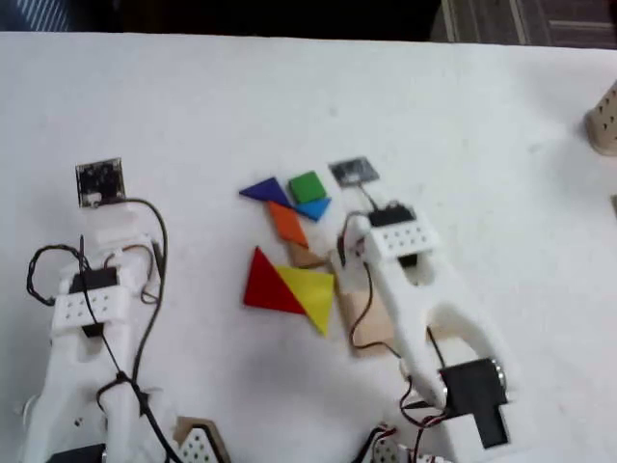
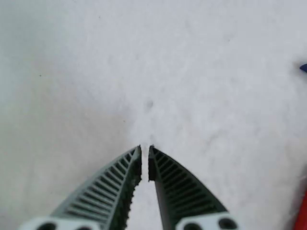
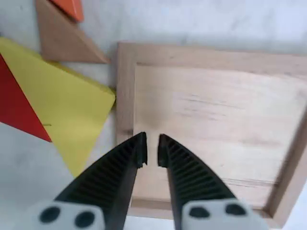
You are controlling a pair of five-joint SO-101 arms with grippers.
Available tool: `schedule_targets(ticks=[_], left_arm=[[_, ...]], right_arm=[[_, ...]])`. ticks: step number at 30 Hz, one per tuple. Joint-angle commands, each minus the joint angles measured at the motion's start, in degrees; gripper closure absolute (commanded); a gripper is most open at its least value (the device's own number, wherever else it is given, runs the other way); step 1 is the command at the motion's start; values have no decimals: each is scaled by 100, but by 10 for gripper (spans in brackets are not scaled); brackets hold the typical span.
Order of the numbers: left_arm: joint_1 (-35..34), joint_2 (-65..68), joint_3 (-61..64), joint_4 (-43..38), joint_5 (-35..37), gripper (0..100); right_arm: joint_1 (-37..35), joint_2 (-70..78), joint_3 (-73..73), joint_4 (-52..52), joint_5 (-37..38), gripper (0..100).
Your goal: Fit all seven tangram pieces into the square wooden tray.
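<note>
The square wooden tray (image 3: pixel 125 86) lies with nothing in it under my right gripper (image 3: pixel 152 151), whose fingers hover over its rim with a narrow slit between them and hold nothing. Beside the rim lie a yellow triangle (image 3: pixel 67 112), a red triangle (image 3: pixel 17 108), a plain wood triangle (image 3: pixel 60 40) and an orange piece (image 3: pixel 69 7). From above, the tray (image 1: pixel 366 333) is largely covered by the right arm (image 1: pixel 405 241). The pieces lie to its left: red (image 1: pixel 262 285), yellow (image 1: pixel 310 292), orange (image 1: pixel 287 224), green square (image 1: pixel 307 185), light blue (image 1: pixel 315 207), dark blue (image 1: pixel 262 190). My left gripper (image 2: pixel 145 163) is shut over bare white table.
The left arm (image 1: pixel 92 299) sits at the table's left with loose black cables around it. A tan pegged block (image 1: pixel 604 121) stands at the far right edge. White table surface (image 1: pixel 193 116) stretches behind the pieces.
</note>
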Motion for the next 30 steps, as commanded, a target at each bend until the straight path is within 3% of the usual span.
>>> schedule_targets(ticks=[1,5,13,17,22,27,30], left_arm=[[-31,-4,-246,9,-62,946],[-31,-4,-246,9,-62,946],[-31,-4,-246,9,-62,946],[-31,-4,-246,9,-62,946],[-22,-4,-246,9,-62,946],[-22,-4,-246,9,-62,946],[-22,-4,-246,9,-62,946]], right_arm=[[-365,-338,413,-233,88,831],[-743,-391,527,-233,88,769],[-831,-338,527,-136,88,848],[-813,-136,642,-558,88,886],[-787,268,440,-708,88,988],[-725,523,-35,-760,18,981],[-725,857,-475,-840,-563,981]])
